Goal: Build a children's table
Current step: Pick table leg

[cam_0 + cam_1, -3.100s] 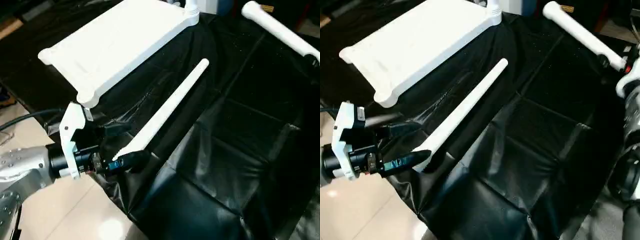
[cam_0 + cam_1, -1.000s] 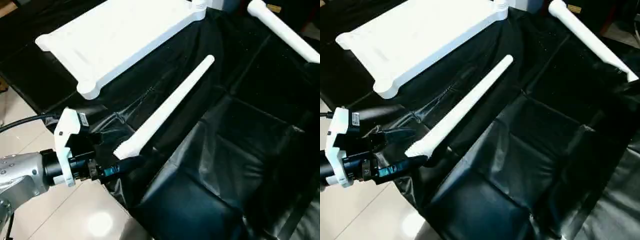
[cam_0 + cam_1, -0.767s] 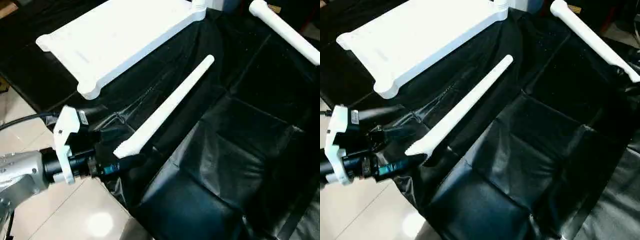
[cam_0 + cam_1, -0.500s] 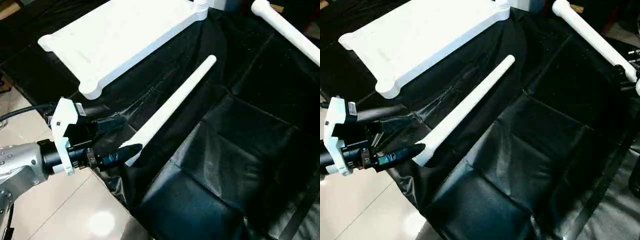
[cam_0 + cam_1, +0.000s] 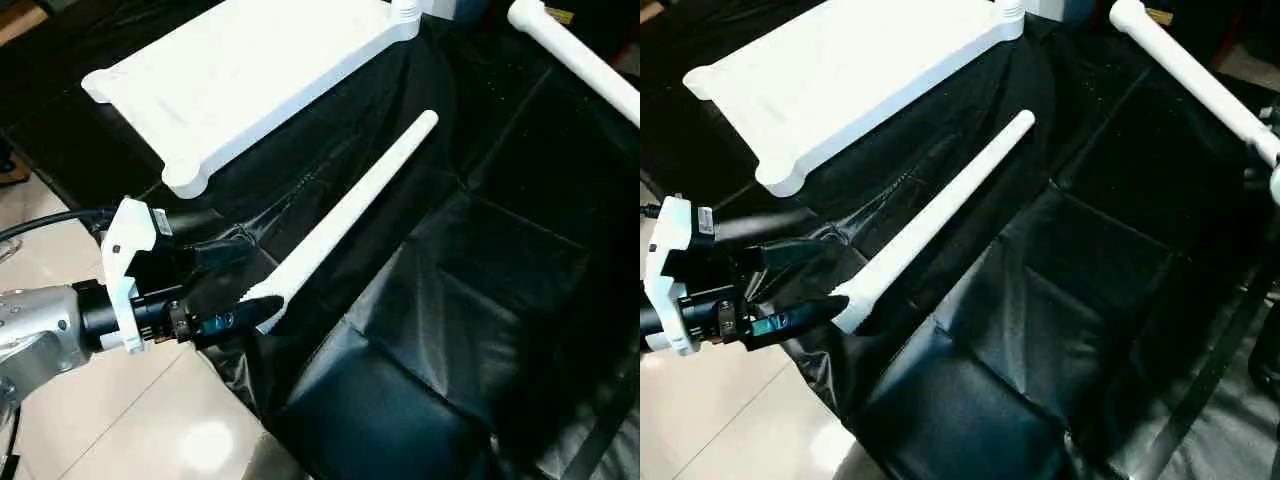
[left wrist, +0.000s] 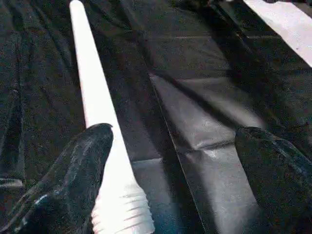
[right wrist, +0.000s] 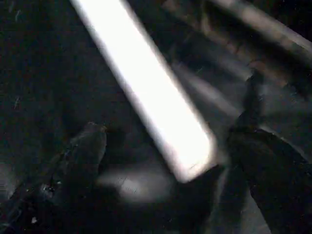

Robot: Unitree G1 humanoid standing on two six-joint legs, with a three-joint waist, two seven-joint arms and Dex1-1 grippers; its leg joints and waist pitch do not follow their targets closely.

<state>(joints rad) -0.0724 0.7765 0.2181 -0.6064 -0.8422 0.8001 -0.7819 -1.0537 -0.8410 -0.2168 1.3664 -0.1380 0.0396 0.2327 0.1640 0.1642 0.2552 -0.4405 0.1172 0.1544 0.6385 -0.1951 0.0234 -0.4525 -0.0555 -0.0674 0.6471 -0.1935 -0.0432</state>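
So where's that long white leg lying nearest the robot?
The leg lies slanted across the black sheet, below the white tabletop, its ribbed end under one of the left gripper's open fingers.

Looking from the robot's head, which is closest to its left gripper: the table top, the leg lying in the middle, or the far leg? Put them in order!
From the left gripper:
1. Middle leg, its ribbed end under one of the open fingers.
2. Table top, up and beyond.
3. Far leg, top right corner.

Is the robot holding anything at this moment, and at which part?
Nothing is held. The left gripper is open above the ridged end of a leg; the right gripper is open at another leg.
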